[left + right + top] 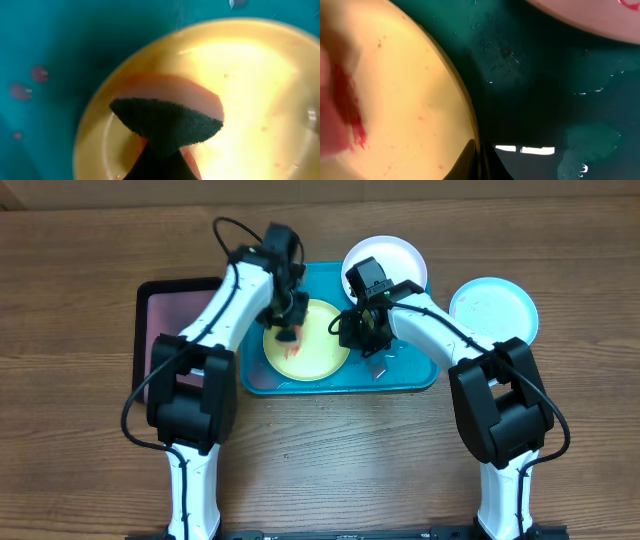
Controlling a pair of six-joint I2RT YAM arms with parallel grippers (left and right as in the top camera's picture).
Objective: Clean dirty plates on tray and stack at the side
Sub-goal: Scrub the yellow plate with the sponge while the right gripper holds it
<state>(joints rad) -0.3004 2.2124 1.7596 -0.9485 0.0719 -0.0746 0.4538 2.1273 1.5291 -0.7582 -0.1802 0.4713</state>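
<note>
Wooden table (80, 280) | far left: black tray (150, 305), pinkish inside, partly hidden under left arm | left gripper (289, 318) clamped on sponge (289, 340), pressed onto yellow-green plate (322, 352) lying in teal tray (410, 377) | right gripper (480, 162) pinched together on that plate's right rim | white plate (395, 258) overlaps tray's back-right rim | pale blue plate (495, 308) on table, beside tray.

Brown wood-grain table (80, 480) under even, soft overhead light.

Black tray (170, 315), sponge (165, 120), wooden table (70, 260)
</note>
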